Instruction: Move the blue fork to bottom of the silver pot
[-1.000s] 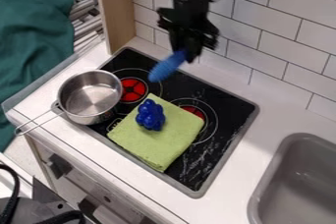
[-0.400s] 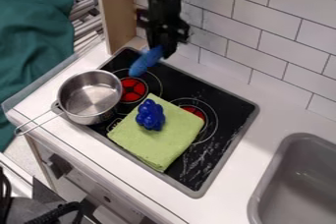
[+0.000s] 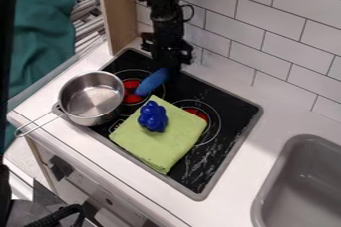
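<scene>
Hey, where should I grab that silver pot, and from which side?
I'd take the silver pot by its handle, about midway, coming from the lower left of the view. The handle is a slim wire loop running out from the round body, away from the stove and towards the corner of the counter, so it should be easiest to close on there.

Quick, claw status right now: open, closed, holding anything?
Claw: closed, holding the blue fork above the stove, to one side of the silver pot.
</scene>
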